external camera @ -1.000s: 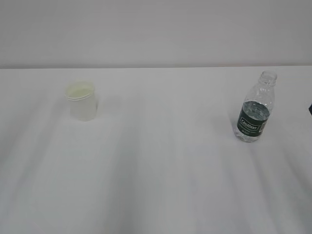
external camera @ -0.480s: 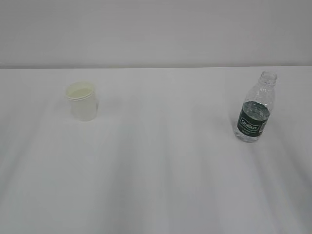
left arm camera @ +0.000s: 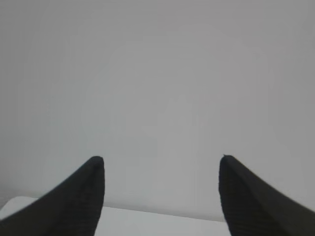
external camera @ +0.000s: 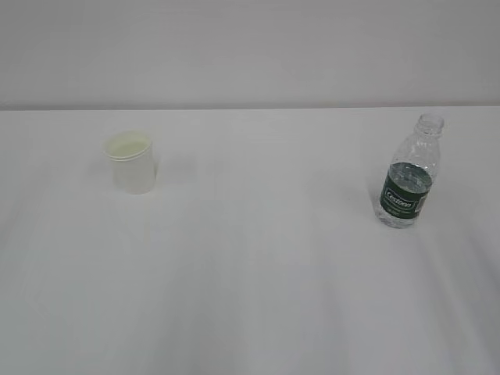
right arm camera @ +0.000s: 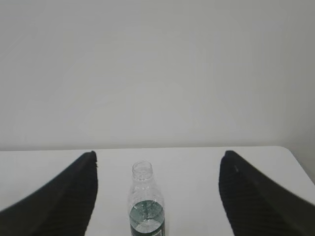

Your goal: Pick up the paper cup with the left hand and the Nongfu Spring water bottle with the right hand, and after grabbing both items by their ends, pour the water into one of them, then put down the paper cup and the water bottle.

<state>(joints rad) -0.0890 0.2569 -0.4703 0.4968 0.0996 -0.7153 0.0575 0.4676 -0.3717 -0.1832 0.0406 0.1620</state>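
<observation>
The paper cup [external camera: 130,162] stands upright at the left of the white table [external camera: 258,266], nothing touching it. At the right stands the Nongfu Spring water bottle [external camera: 409,181], uncapped, with water [external camera: 407,176] up to about the top of its dark green label. Neither arm shows in the exterior view. In the right wrist view my right gripper [right arm camera: 160,152] is open, and the bottle [right arm camera: 145,206] stands ahead of it between the two black fingers, apart from both. My left gripper [left arm camera: 160,158] is open and empty, facing the bare wall; the cup is out of that view.
A plain grey wall [external camera: 250,47] runs behind the table's far edge. The right wrist view shows the table's far right corner [right arm camera: 290,155]. Nothing but the cup and the bottle stands on the table in the exterior view.
A dark piece at the right edge of the exterior view one second ago has gone out of view. Soft shadows on the table have faded. Cup and bottle have not moved.
</observation>
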